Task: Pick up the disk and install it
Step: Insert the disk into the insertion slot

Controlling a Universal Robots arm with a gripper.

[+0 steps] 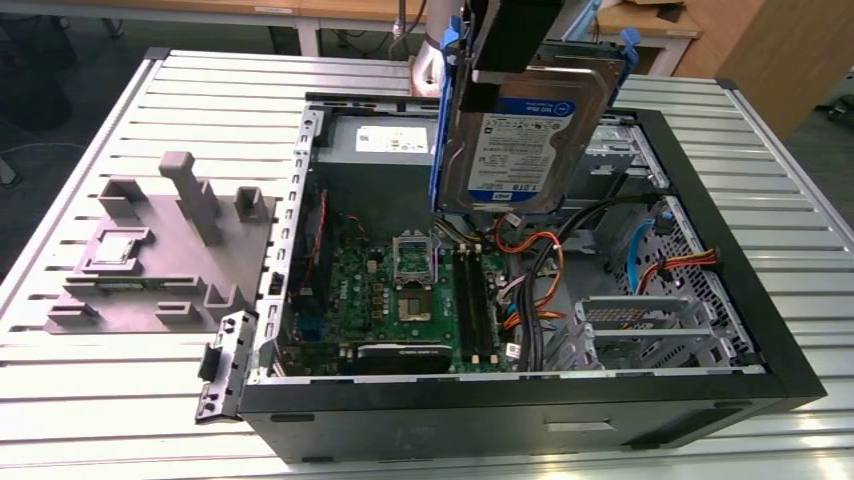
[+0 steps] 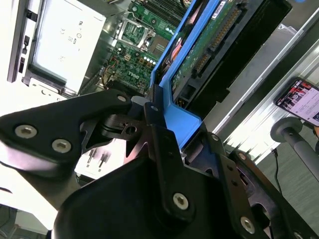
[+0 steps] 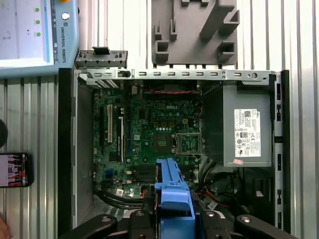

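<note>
The disk (image 1: 521,130), a silver hard drive with a white-and-blue label in a blue plastic carrier, hangs on edge over the middle of the open computer case (image 1: 534,400). My gripper (image 1: 514,45) is shut on its upper end. In the second wrist view the black fingers (image 2: 154,124) clamp the blue carrier (image 2: 174,107), and the drive's circuit-board side (image 2: 209,45) runs away from them. The first wrist view looks straight down past the carrier (image 3: 173,191) onto the motherboard (image 3: 154,134).
The grey plastic holder block (image 1: 154,250) stands on the slatted table at the exterior view's left. Inside the case are the power supply (image 3: 246,132), orange cables (image 1: 534,270) and a metal drive bay (image 1: 654,320). A phone (image 3: 14,169) and a tablet-like pendant (image 3: 30,35) lie beside the case.
</note>
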